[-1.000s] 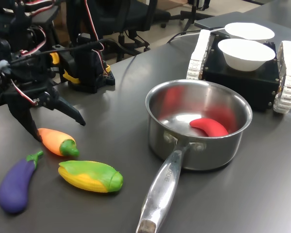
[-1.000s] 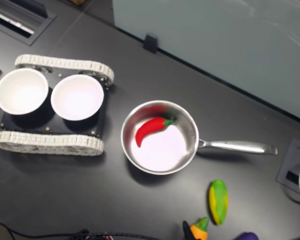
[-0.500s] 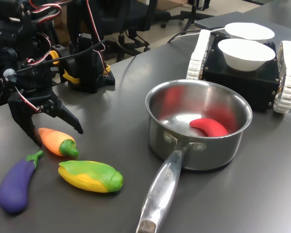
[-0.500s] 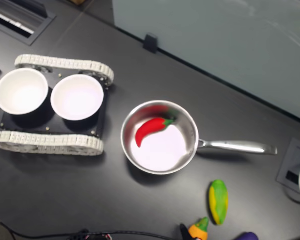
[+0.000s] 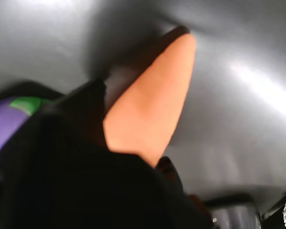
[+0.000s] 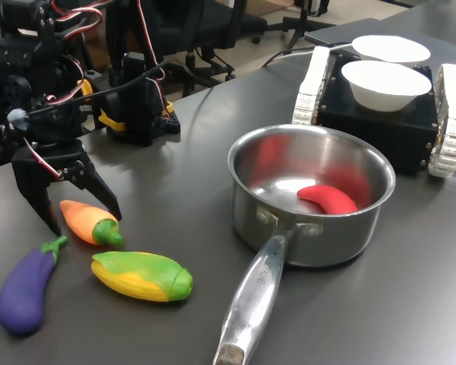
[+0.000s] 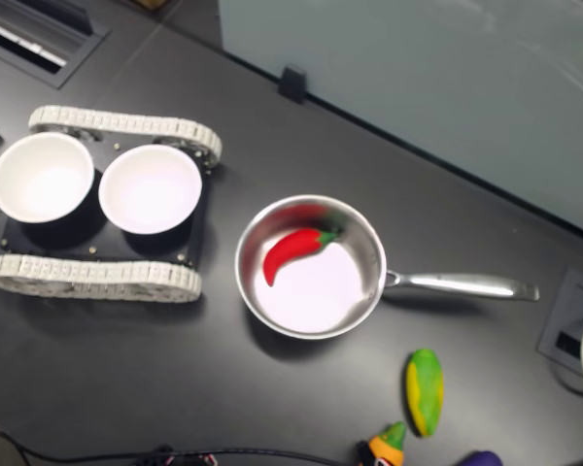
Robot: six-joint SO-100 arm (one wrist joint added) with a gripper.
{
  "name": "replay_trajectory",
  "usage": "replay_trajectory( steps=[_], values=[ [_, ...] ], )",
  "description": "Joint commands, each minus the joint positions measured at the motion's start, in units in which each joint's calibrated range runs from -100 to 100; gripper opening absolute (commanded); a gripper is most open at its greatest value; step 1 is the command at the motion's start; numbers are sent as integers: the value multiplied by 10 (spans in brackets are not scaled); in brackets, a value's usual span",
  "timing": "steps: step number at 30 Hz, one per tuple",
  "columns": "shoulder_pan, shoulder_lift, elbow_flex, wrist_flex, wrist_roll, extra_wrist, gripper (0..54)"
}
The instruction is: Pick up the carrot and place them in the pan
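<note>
On the table, carrot (image 6: pixel 90 221) not yet lifted; gripper (image 6: pixel 82 214) spread wide astride it, grasping nothing. Saucepan (image 6: pixel 311 199) holds only a red chili (image 6: pixel 328 198). Grasp, transfer and placement remain.

Carrot (image 6: pixel 90 221): stubby, orange, green cap, lying flat on table; pan (image 6: pixel 311 194): shiny steel, upright, well apart, handle toward camera.

Dark grey table (image 6: pixel 175 160), black office chairs (image 6: pixel 213 30) behind, pale floor, frosted glass partition (image 7: pixel 418 58)
</note>
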Motion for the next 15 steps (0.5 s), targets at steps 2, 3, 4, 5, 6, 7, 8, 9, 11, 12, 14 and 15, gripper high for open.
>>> replay_trajectory(
  steps=[2,3,4,5,6,7,8,9,11,12,14,15],
  values=[
    [-12,-19,8,-25,-5,15,292],
    [-15,-19,10,-27,-7,16,289],
    [-18,-20,13,-29,-6,21,275],
    [-20,-20,14,-30,-7,22,263],
    [-24,-20,15,-30,-10,22,246],
    [-27,-21,19,-32,-11,26,230],
    [-29,-22,21,-33,-11,27,227],
    [-31,-25,28,-36,-12,27,227],
    [-35,-32,43,-48,-13,32,223],
    [-38,-36,50,-54,-16,32,235],
    [-36,-45,64,-61,-14,32,261],
    [-36,-49,70,-64,-14,32,261]
  ],
)
